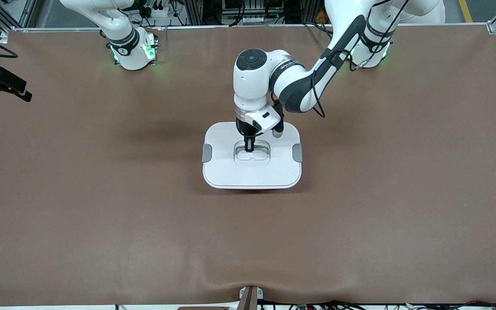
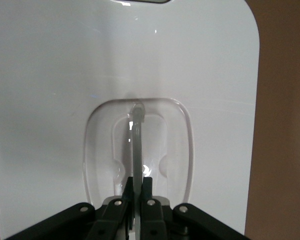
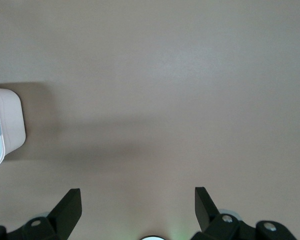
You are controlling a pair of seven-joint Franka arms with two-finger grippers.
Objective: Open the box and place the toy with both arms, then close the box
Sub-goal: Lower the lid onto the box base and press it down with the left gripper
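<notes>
Left gripper down on the lid's handle

Its jaws pinch the clear handle at the middle of the box, mid-worktop, presumably for an even hold; right gripper waits, jaws spread (no toy in sight).

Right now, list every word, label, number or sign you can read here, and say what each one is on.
Grey lettering on the left arm's wrist link: a brand mark, too small to read.
Dark mark on the right arm's base collar: a single character, not legible.
The white lid, its clear handle and the brown table: no text.
</notes>
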